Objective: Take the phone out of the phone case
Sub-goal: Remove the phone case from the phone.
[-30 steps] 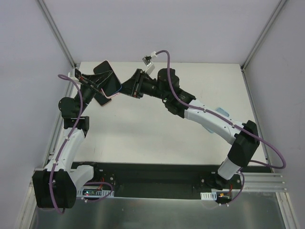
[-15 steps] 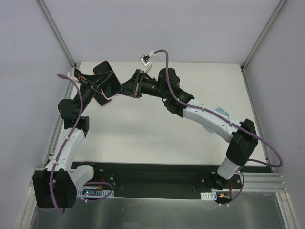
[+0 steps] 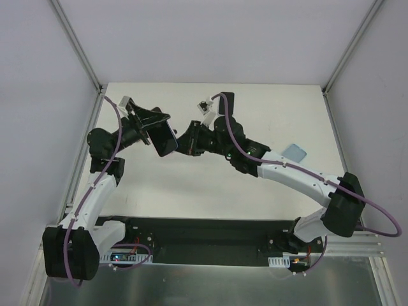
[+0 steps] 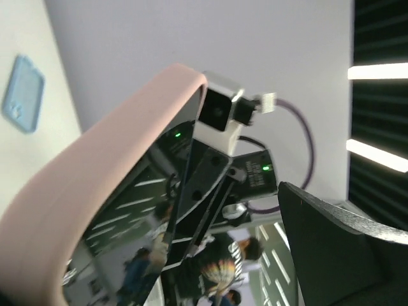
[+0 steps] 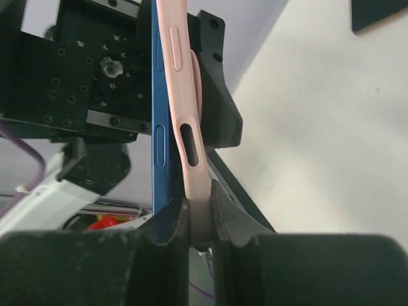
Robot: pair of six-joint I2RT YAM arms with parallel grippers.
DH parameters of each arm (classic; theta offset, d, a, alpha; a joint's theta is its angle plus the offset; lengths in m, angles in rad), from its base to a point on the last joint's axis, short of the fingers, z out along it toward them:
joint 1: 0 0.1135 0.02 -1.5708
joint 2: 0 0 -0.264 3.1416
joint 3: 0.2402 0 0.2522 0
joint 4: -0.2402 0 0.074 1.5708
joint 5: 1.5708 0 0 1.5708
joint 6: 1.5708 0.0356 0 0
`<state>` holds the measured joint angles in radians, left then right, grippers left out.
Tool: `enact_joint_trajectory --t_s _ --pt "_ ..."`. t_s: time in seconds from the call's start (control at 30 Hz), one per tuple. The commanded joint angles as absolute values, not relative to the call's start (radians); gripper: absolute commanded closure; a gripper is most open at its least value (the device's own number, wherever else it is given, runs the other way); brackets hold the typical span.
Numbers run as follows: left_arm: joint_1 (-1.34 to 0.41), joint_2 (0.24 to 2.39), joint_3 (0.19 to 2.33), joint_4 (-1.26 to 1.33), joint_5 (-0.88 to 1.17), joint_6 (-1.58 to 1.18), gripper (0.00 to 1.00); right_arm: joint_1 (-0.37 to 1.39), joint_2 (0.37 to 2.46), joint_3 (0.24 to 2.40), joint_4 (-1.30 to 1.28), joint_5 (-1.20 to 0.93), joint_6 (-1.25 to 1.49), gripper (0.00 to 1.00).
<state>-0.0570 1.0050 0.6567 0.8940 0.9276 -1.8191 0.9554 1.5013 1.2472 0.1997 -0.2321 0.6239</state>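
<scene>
White table (image 3: 210, 185) lies under both arms, and the phone (image 3: 164, 137) hangs in the air above its far left part, partly in its pink case (image 5: 191, 146). Closed on the case's edge, the right gripper (image 5: 199, 211) pinches it where it bows off the blue phone. The left gripper (image 3: 155, 124) flanks the phone, but I cannot tell whether its fingers clamp it.

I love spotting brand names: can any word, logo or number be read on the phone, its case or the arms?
None can be read.
The phone edge and the pink case show no writing.
Its glass shows only reflections.
Parts at the arm bases are too small to read.
</scene>
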Motion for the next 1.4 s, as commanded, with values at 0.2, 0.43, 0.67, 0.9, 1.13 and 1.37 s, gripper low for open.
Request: enact_joint_trajectory --t_s 0.2,0.43,0.67,0.9,1.13,1.37 --pt "-0.094 0.867 0.768 0.424 1.12 -1.395 0.01 0.927 1.381 1.095 -0.25 0.233 0.393 0.99" --pt "-0.094 0.879 0.742 0.151 1.071 -1.218 0.01 0.928 1.332 1.039 -0.348 0.428 0.327 0.99" --pt "-0.142 0.914 0.7 0.005 0.956 -1.097 0.01 0.96 1.345 0.999 -0.457 0.598 0.322 0.99" --pt "-0.37 1.092 0.73 -0.087 0.758 -1.02 0.01 0.997 1.393 0.977 -0.39 0.583 0.315 0.99" --pt "-0.446 1.264 0.787 -0.074 0.692 -0.997 0.08 1.023 1.417 0.942 -0.298 0.54 0.31 0.99" --pt "-0.508 1.406 0.851 -0.04 0.663 -1.009 0.17 1.026 1.465 0.931 -0.222 0.469 0.304 0.99"
